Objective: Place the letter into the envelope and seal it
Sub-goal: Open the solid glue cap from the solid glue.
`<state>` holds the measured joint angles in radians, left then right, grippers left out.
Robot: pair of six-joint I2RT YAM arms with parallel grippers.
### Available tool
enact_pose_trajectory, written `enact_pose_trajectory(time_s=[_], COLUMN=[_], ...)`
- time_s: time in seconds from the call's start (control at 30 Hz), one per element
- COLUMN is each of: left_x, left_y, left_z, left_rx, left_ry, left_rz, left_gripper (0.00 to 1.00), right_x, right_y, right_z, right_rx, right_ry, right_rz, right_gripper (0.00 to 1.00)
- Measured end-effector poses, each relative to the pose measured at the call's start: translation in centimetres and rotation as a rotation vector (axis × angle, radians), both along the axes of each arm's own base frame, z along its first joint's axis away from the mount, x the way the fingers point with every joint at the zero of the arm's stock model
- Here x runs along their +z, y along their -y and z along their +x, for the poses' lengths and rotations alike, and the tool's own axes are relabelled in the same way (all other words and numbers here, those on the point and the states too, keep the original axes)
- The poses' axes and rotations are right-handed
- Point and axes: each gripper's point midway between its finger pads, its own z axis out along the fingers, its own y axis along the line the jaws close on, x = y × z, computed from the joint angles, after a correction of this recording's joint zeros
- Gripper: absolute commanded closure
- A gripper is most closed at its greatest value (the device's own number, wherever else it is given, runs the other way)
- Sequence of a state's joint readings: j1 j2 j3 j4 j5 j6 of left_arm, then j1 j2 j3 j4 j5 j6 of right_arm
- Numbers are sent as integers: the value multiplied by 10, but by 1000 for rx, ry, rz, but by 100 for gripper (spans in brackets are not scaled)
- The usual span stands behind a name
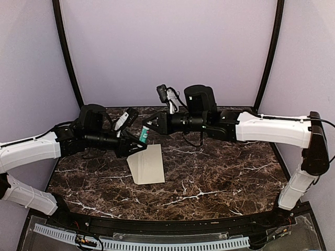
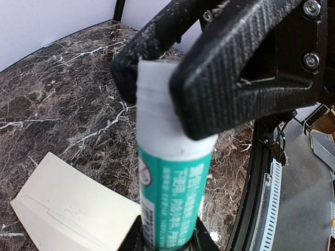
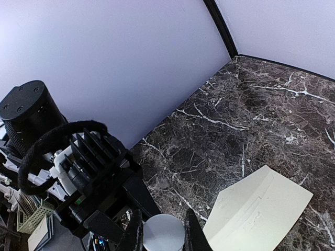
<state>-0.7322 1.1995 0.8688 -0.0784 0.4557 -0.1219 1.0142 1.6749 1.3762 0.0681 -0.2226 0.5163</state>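
the left gripper (image 1: 137, 144) was clamped on the teal lower end of a glue stick (image 2: 170, 198), holding it off the table (image 1: 220, 172). the right gripper (image 3: 162, 232) was closed around the stick's white cap (image 2: 152, 110). the envelope (image 1: 148, 164) lay flat on the table near the stick, with neither gripper touching it.

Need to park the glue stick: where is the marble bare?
Bare marble lies right of the envelope toward the right arm, and along the near edge. Crowded: the envelope's far edge, where the left gripper and right gripper hold the glue stick.
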Motion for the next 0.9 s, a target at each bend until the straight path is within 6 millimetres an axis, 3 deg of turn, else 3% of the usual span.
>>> enact_pose_trajectory(time_s=[0.03, 0.07, 0.13, 0.2, 0.3, 0.37, 0.5, 0.63, 0.77, 0.9], left_x=[0, 0, 0, 1, 6, 12, 21, 23, 23, 21], left_y=[0, 0, 0, 0, 2, 4, 6, 7, 7, 7], left_z=[0, 0, 0, 1, 2, 4, 7, 7, 7, 8], left_rx=[1, 1, 2, 2, 9, 10, 14, 12, 13, 14], left_ry=[-1, -1, -3, -3, -5, 8, 25, 30, 32, 31], left_rz=[0, 0, -2, -3, -17, -32, -57, -63, -62, -58], left_gripper=[78, 63, 51, 45, 43, 46, 71, 90, 100, 100], right_x=[0, 0, 0, 0, 0, -2, -8, -11, -11, -12], right_y=[0, 0, 0, -1, -1, -2, -4, -5, -4, -1], right_z=[0, 0, -1, -2, -3, -4, -5, -6, -5, 0], right_rx=[1, 2, 4, 11, 20, 27, 40, 45, 40, 27], right_ry=[0, 1, 1, -1, -3, -5, -16, -23, -28, -45], right_rz=[0, -1, -1, 0, 1, -1, -11, -19, -17, -15], right_gripper=[100, 100, 100, 100, 100, 100, 100, 100, 100, 100])
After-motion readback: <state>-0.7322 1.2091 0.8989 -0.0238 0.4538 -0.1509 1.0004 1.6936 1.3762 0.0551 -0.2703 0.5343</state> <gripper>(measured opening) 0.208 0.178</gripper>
